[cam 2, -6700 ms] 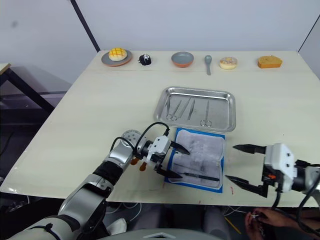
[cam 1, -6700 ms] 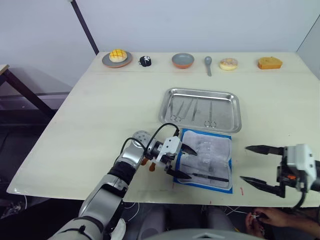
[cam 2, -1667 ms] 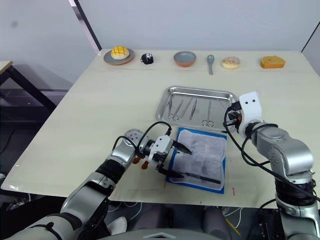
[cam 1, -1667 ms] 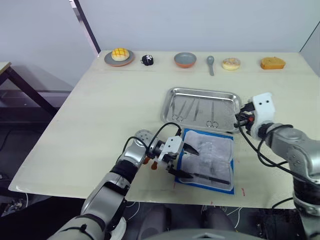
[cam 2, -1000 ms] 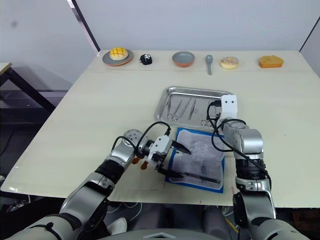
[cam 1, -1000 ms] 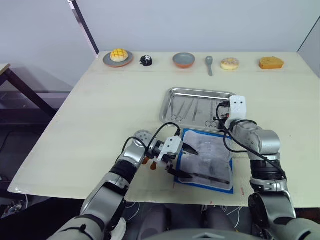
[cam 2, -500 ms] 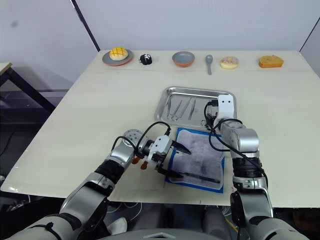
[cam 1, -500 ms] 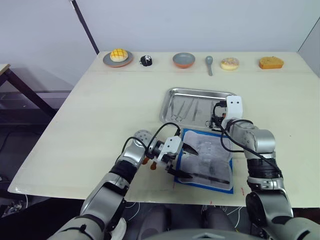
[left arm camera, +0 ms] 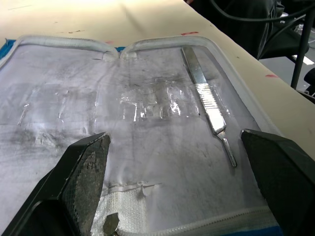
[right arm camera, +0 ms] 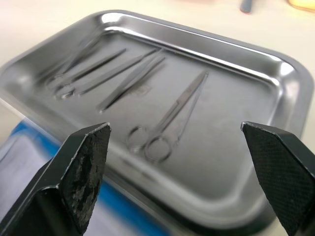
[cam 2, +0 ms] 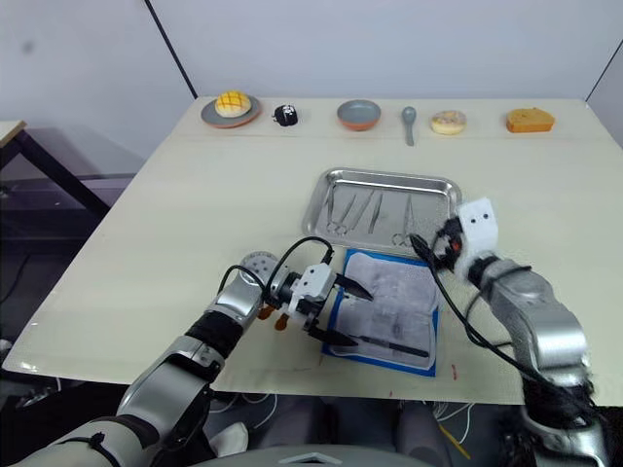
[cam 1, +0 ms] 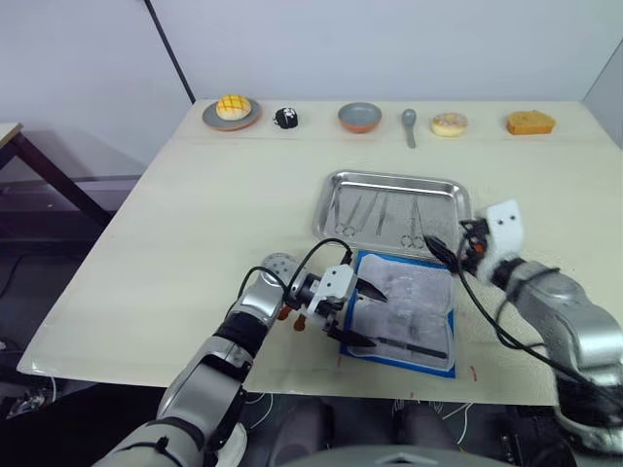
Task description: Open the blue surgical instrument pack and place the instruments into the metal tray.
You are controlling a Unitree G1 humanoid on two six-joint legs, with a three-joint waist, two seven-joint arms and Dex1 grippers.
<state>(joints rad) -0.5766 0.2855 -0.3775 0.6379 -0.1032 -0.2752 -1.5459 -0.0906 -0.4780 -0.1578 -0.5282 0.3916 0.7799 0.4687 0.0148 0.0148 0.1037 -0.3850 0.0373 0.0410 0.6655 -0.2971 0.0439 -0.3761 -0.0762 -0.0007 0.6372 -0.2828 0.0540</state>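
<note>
While the left gripper (cam 1: 357, 313), jaws spread, still pins the near-left edge of the open pack (cam 1: 406, 309), one scalpel-like tool (left arm camera: 208, 103) remains inside. Beyond it, the right gripper (cam 2: 433, 245), jaws wide and empty, is at the tray's right edge; probably it just dropped an instrument among the instruments (right arm camera: 125, 81) there.

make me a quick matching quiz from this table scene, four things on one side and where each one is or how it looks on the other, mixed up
Things:
1. scissors
2. scalpel handle
3. spoon
4. left gripper

Place or state:
A. on the pale lining of the open blue pack
B. fingers open, at the pack's left edge
C. in the metal tray
D. at the far edge of the table, between the bowl and the donut

Pairs: 1-C, 2-A, 3-D, 4-B
</note>
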